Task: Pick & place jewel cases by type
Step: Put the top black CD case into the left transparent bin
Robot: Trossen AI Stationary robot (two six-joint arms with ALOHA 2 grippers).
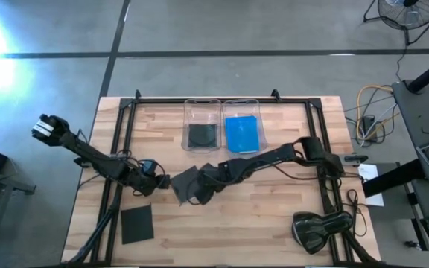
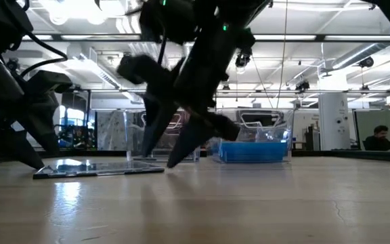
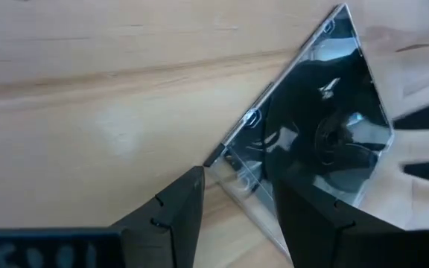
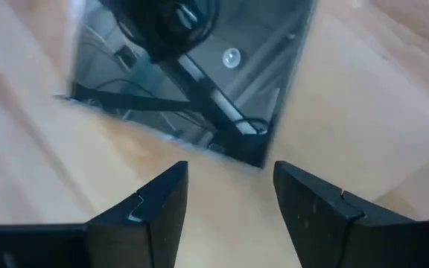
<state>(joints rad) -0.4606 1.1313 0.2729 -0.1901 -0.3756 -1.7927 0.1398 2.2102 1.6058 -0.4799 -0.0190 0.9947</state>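
A dark jewel case (image 1: 188, 186) lies flat on the wooden table (image 1: 274, 223) at its middle; it shows in the low view (image 2: 93, 168) too. My left gripper (image 1: 157, 181) stands open at the case's left side, and a corner stretch of the case's edge (image 3: 248, 197) lies between its fingers. My right gripper (image 1: 205, 179) is open at the case's right side and points steeply down. In its wrist view the case's corner (image 4: 259, 158) lies just beyond the fingertips. Another dark jewel case (image 1: 136, 223) lies flat near the front left. My left gripper has its open fingers on either side of the dark case's edge (image 3: 248, 197) near a corner, coming down at a slant from the table's left. One finger (image 3: 311, 223) covers part of the case. I cannot tell whether either finger touches it.
Two clear bins stand at the far middle: the left one (image 1: 202, 112) holds a dark case (image 1: 201, 135), the right one (image 1: 242, 108) a blue case (image 1: 243, 134). A black rail frame (image 1: 118, 141) runs along the table's sides. A dark bundle (image 1: 319, 227) sits front right.
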